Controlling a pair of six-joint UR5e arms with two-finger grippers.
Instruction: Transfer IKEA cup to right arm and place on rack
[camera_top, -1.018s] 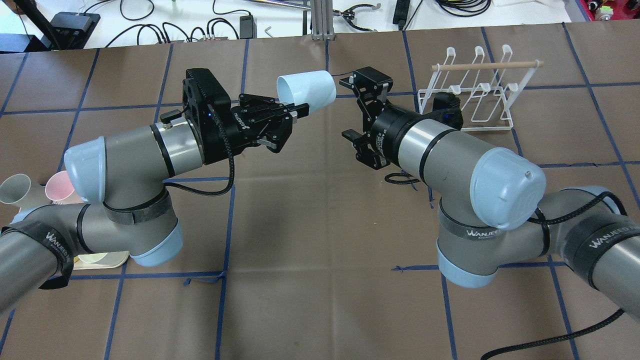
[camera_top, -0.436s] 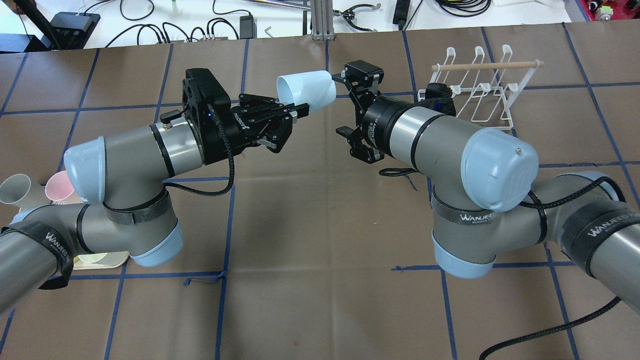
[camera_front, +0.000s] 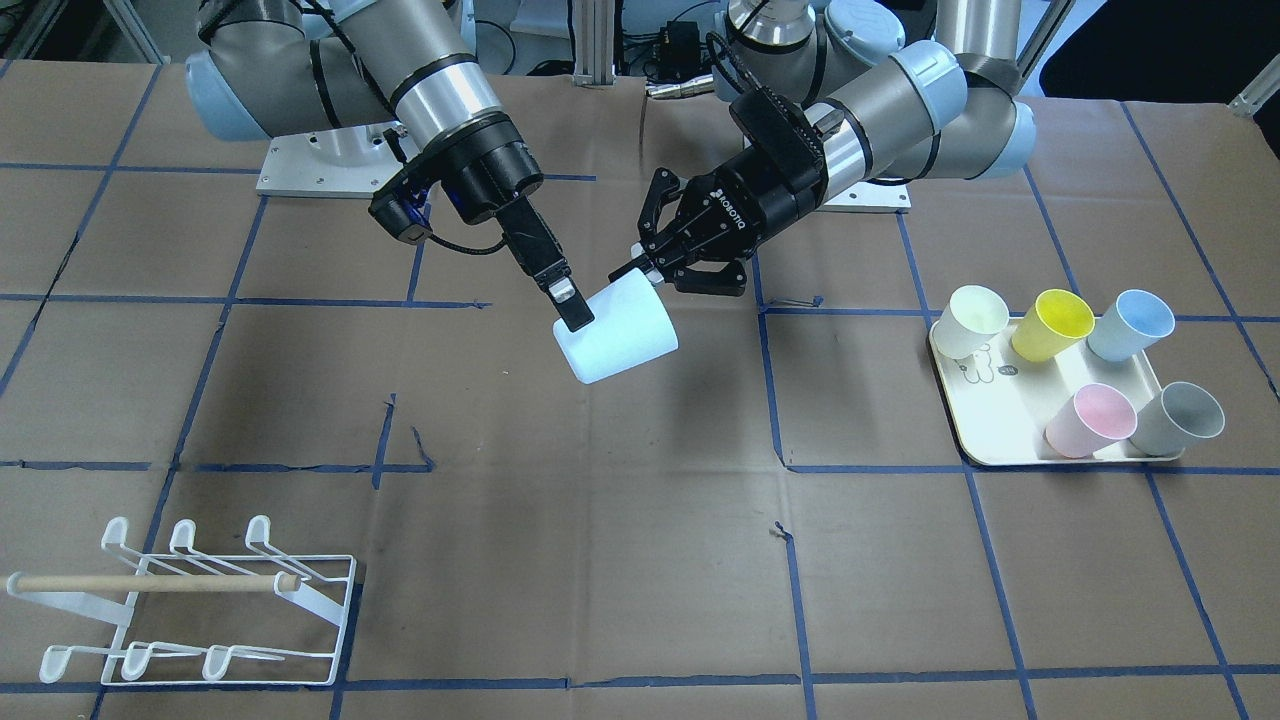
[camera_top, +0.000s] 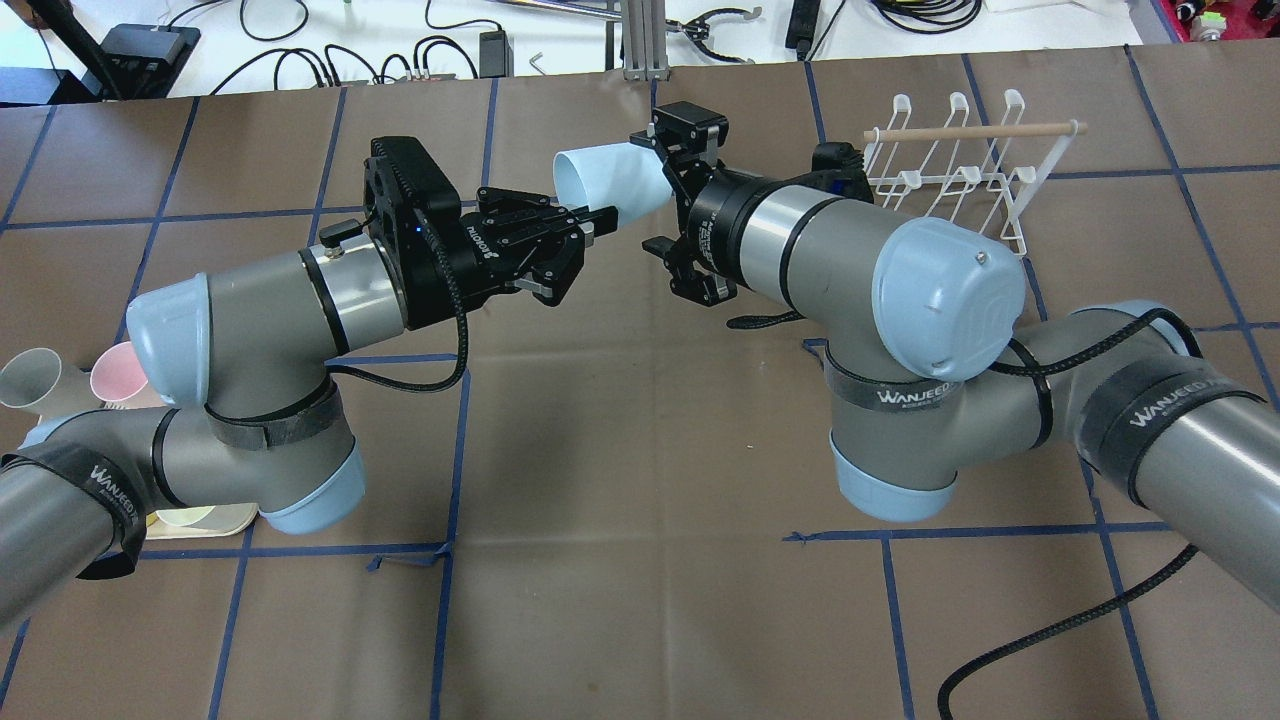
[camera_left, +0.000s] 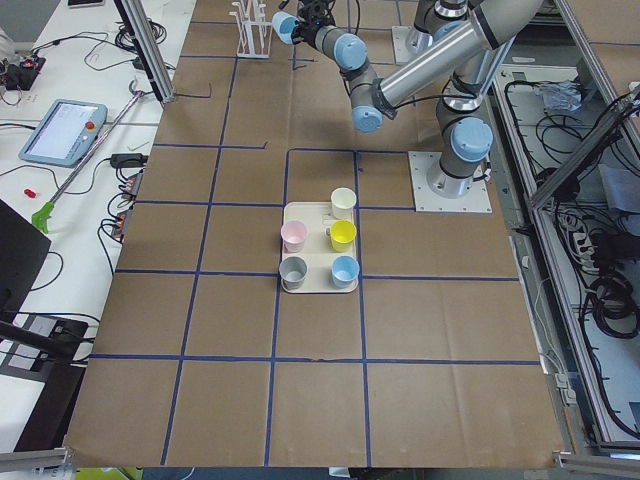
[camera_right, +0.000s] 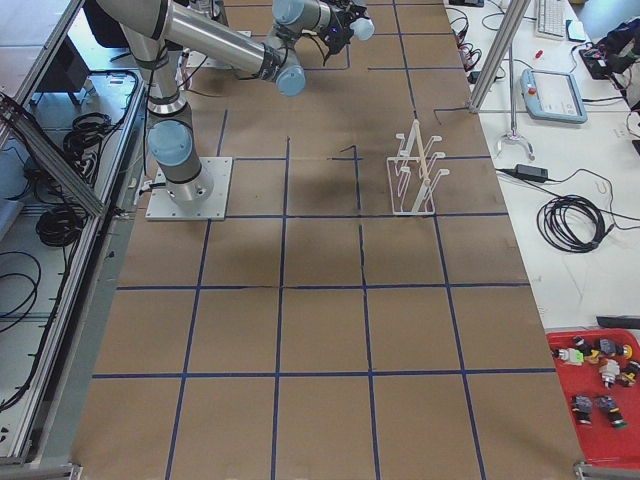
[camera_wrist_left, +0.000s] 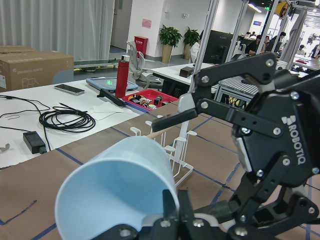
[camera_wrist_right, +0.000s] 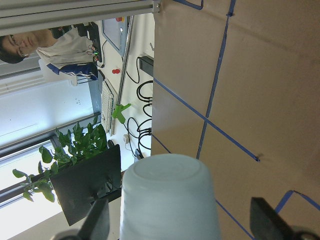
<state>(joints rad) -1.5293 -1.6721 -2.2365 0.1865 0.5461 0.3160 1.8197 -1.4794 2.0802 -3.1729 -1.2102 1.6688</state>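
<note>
The pale blue IKEA cup (camera_top: 612, 178) is held on its side above the table, also seen in the front view (camera_front: 615, 340). My left gripper (camera_top: 598, 218) is shut on its rim, one finger inside the mouth, as the left wrist view shows (camera_wrist_left: 120, 185). My right gripper (camera_top: 657, 190) is open and straddles the cup's closed base. In the right wrist view the base (camera_wrist_right: 170, 200) sits between the two fingers (camera_wrist_right: 97, 220) with a gap on each side. The white wire rack (camera_top: 950, 180) with its wooden dowel stands behind the right arm.
A cream tray (camera_front: 990, 400) holds several cups: white (camera_front: 975, 320), yellow (camera_front: 1050, 325), blue (camera_front: 1130, 325), pink (camera_front: 1090, 420) and grey (camera_front: 1180, 420). It lies on my left side. Brown paper with blue tape lines covers the table. Cables and tools lie beyond the far edge.
My right arm has moved left towards the cup, and its open fingers now stand around the cup's base. The left arm and the cup have not moved.
</note>
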